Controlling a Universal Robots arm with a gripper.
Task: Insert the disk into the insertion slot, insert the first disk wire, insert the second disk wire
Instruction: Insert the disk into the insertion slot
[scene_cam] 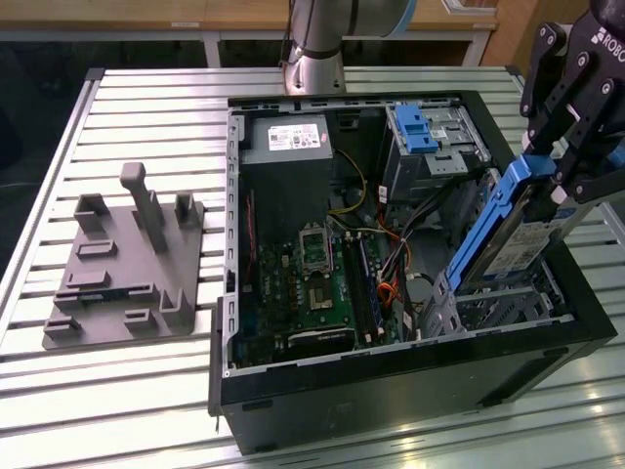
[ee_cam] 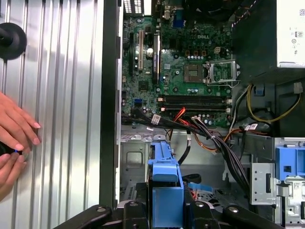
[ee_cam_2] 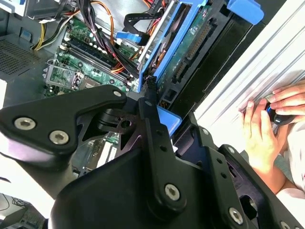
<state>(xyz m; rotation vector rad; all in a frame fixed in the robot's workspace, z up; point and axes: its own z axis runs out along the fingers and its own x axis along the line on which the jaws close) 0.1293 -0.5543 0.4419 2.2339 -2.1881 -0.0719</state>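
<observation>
On the exterior view's left, a grey plastic fixture (scene_cam: 127,259) with upright posts lies on the slatted metal table (scene_cam: 59,391). Just beside it stands the open black computer case (scene_cam: 391,401), with the green motherboard (scene_cam: 312,283) on its floor and the power supply (scene_cam: 286,140) at the far side. More to the right is the taller grey bay (scene_cam: 459,132), which bears a blue latch (scene_cam: 415,127). At the exterior view's right, the gripper (scene_cam: 562,166) has its jaws closed on the upper end of the disk (scene_cam: 508,234), on the blue carrier. The disk is tilted, with its lower end down at the insertion slot (scene_cam: 444,305); how deep it sits, I cannot tell. In the first wrist view a person's hand (ee_cam: 14,126) rests on the table beside the case.
</observation>
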